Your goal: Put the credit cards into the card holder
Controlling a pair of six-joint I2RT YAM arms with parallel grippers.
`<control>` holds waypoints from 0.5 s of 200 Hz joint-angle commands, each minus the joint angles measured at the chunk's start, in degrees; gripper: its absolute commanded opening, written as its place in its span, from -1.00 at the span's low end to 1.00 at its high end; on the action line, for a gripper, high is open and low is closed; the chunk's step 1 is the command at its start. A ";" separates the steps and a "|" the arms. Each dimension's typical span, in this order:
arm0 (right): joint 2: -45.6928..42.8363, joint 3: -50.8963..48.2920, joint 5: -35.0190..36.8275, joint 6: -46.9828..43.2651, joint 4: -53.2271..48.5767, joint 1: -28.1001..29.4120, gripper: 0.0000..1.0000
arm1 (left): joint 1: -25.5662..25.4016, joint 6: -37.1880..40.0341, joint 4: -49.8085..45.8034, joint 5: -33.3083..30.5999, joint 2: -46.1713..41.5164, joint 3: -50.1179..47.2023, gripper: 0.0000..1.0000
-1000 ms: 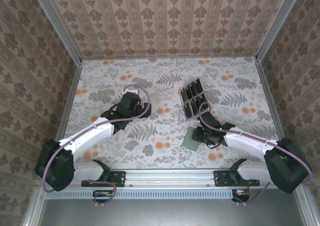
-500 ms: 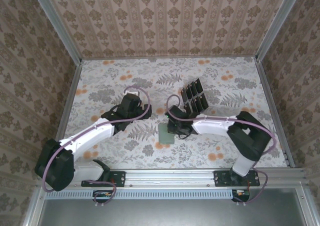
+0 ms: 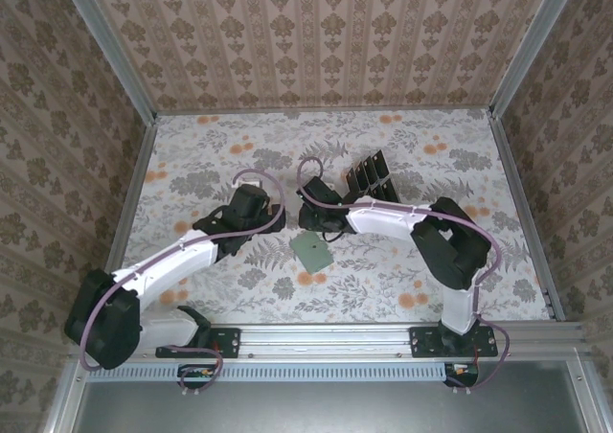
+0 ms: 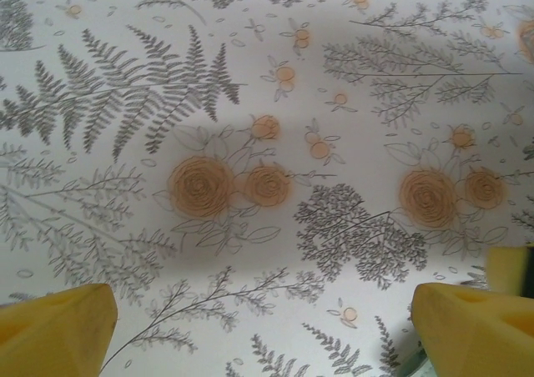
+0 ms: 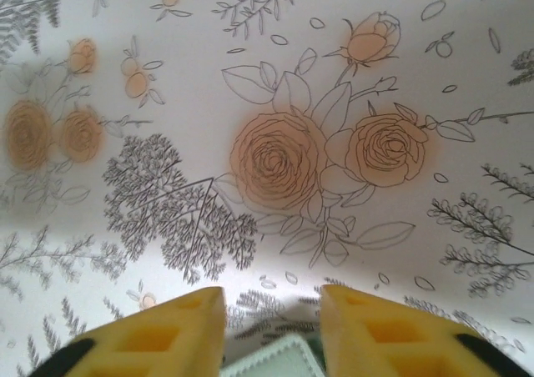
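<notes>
Lying flat on the table (image 3: 192,155), about midway between the side edges and closer to the near one: the card holder (image 3: 311,252), a muted grey-green square turned corner-on, with a pale stitched corner (image 5: 279,356) in the right wrist view. Probably set there for both arms to reach, well apart from the credit cards (image 3: 372,172), glossy black, ranked in rows toward the far edge and partly behind the right arm. Just beyond the holder, the right gripper (image 3: 308,217) (image 5: 271,298), fingers parted over that corner, seemingly let go. Beside it, the left gripper (image 3: 254,201) (image 4: 259,302), spread wide, empty, likely waiting.
</notes>
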 commanded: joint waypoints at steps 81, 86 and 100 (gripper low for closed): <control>-1.70 2.33 3.89 -24.23 -18.39 7.83 -0.04 | 10.78 -5.94 -1.75 6.03 -6.93 -4.69 1.00; -1.06 2.83 4.96 -24.62 -18.93 8.40 -0.05 | 12.52 -6.07 -1.84 6.27 -7.02 -4.82 1.00; 0.44 3.95 7.59 -25.23 -19.97 9.51 -0.06 | 12.99 -6.21 -1.93 6.80 -7.18 -5.12 1.00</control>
